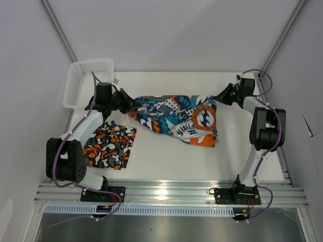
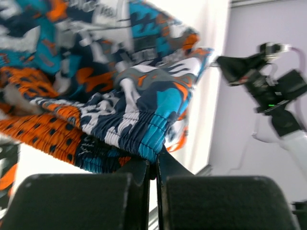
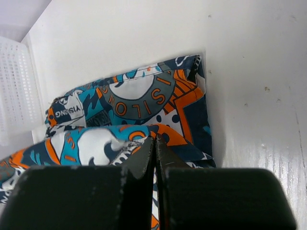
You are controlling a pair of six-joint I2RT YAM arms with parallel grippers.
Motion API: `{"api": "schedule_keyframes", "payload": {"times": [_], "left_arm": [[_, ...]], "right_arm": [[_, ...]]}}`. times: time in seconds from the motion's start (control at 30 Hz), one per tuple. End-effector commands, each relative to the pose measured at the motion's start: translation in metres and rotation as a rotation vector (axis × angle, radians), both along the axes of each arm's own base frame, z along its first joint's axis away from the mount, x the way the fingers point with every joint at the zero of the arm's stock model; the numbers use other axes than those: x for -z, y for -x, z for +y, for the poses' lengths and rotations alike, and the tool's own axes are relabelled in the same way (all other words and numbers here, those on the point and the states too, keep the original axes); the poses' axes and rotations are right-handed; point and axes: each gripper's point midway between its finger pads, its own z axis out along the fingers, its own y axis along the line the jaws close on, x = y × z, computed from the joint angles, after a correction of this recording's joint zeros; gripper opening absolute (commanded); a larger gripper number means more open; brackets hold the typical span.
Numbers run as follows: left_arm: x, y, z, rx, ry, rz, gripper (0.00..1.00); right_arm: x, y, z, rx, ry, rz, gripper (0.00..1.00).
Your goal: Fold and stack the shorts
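The teal-blue graphic shorts [image 1: 176, 117] hang stretched between my two grippers over the far middle of the table, with the lower part resting on it. My left gripper [image 1: 126, 105] is shut on their elastic waistband [image 2: 139, 134] at the left end, with the jaws pressed together [image 2: 156, 160]. My right gripper [image 1: 218, 98] is shut on the shorts' right edge [image 3: 139, 134], its tips [image 3: 155, 140] closed on the fabric. The camouflage shorts [image 1: 108, 146] lie folded flat on the table at the near left, beside my left arm.
A white mesh basket [image 1: 86, 80] stands at the far left corner, behind my left gripper; it also shows in the right wrist view [image 3: 17, 91]. The right arm [image 2: 268, 86] shows in the left wrist view. Walls close in the table at the back and sides.
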Motion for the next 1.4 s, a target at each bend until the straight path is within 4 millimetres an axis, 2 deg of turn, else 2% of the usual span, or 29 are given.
{"api": "schedule_keyframes", "payload": {"times": [0.0, 0.07, 0.23, 0.27, 0.33, 0.4, 0.57, 0.67, 0.73, 0.83, 0.9, 0.97, 1.03, 1.07, 1.1, 1.13, 1.27, 1.3, 1.33, 1.37], "left_arm": [[-0.047, -0.017, -0.012, 0.025, 0.122, -0.064, 0.00], [-0.056, -0.027, -0.011, 0.017, 0.124, -0.086, 0.00], [-0.056, -0.053, -0.010, 0.006, 0.090, -0.151, 0.00], [-0.048, -0.057, -0.012, 0.007, 0.103, -0.129, 0.00], [-0.046, -0.062, -0.016, 0.026, 0.135, -0.127, 0.00], [-0.035, -0.067, -0.015, 0.015, 0.162, -0.091, 0.00], [-0.029, -0.084, 0.004, -0.070, 0.166, -0.100, 0.00], [-0.025, -0.087, 0.015, -0.105, 0.193, -0.099, 0.00], [-0.026, -0.082, 0.018, -0.115, 0.210, -0.128, 0.00], [-0.030, -0.072, 0.018, -0.109, 0.204, -0.156, 0.00], [-0.041, -0.062, 0.014, -0.082, 0.230, -0.198, 0.00], [-0.037, -0.047, 0.011, -0.067, 0.266, -0.205, 0.00], [-0.041, -0.029, 0.009, -0.051, 0.284, -0.227, 0.00], [-0.033, -0.021, 0.009, -0.052, 0.281, -0.214, 0.00], [-0.032, -0.016, 0.010, -0.057, 0.272, -0.218, 0.00], [-0.025, -0.004, 0.012, -0.056, 0.251, -0.217, 0.00], [-0.006, 0.015, 0.019, -0.072, 0.180, -0.192, 0.00], [-0.002, 0.017, 0.021, -0.079, 0.168, -0.188, 0.00], [0.005, 0.019, 0.026, -0.098, 0.150, -0.179, 0.00], [0.007, 0.022, 0.028, -0.105, 0.143, -0.180, 0.00]], "right_arm": [[-0.055, -0.012, 0.011, -0.080, 0.025, -0.163, 0.00], [-0.059, -0.013, 0.013, -0.089, 0.033, -0.170, 0.00], [-0.075, -0.021, 0.016, -0.099, 0.026, -0.201, 0.00], [-0.075, -0.022, 0.016, -0.100, 0.025, -0.200, 0.00], [-0.078, -0.027, 0.017, -0.098, 0.026, -0.208, 0.00], [-0.080, -0.031, 0.016, -0.096, 0.026, -0.211, 0.00], [-0.085, -0.049, 0.016, -0.103, 0.032, -0.217, 0.00], [-0.083, -0.057, 0.020, -0.118, 0.023, -0.221, 0.00], [-0.082, -0.055, 0.023, -0.129, 0.018, -0.216, 0.00], [-0.091, -0.048, 0.025, -0.133, 0.003, -0.244, 0.00], [-0.101, -0.034, 0.030, -0.156, -0.012, -0.257, 0.00], [-0.116, -0.019, 0.035, -0.187, -0.012, -0.278, 0.00], [-0.117, -0.003, 0.042, -0.226, -0.016, -0.248, 0.00], [-0.117, 0.004, 0.048, -0.255, 0.005, -0.249, 0.00], [-0.111, 0.011, 0.051, -0.266, 0.007, -0.200, 0.00], [-0.107, 0.013, 0.054, -0.282, 0.012, -0.181, 0.00], [-0.090, 0.010, 0.063, -0.321, 0.002, -0.092, 0.00], [-0.086, 0.007, 0.062, -0.320, 0.008, -0.074, 0.00], [-0.083, -0.007, 0.057, -0.290, 0.038, -0.074, 0.02], [-0.081, -0.009, 0.072, -0.314, 0.045, -0.071, 0.03]]}}
